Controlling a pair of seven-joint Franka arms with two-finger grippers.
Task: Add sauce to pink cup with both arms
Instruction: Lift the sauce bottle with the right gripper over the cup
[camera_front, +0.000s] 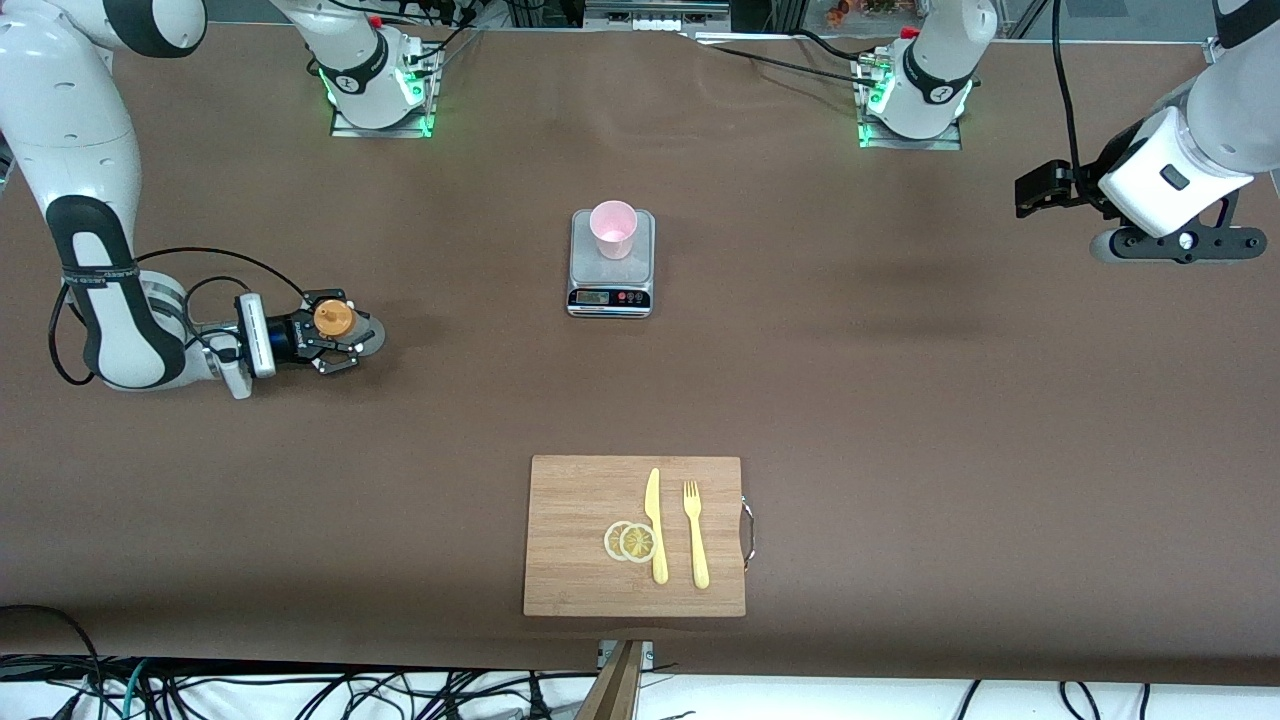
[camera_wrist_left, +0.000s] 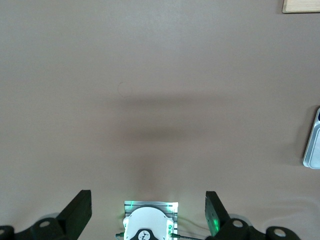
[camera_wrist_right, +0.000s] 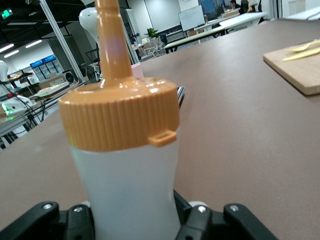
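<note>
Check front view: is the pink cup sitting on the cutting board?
No, the pink cup stands on the kitchen scale; the cutting board lies nearer the camera.

Scale readout in the front view is too tiny to read. Sauce bottle bottom is cut off at the lower edge of the right wrist view, nozzle tip clipped up top.

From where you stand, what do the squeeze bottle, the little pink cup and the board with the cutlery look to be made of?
The sauce bottle looks like soft, frosted plastic, milky and translucent, with a glossy ribbed orange cap. The pink cup seems thin, smooth plastic; light glows through its wall. The cutting board appears to be wood or bamboo, matte, with fine straight grain.
</note>
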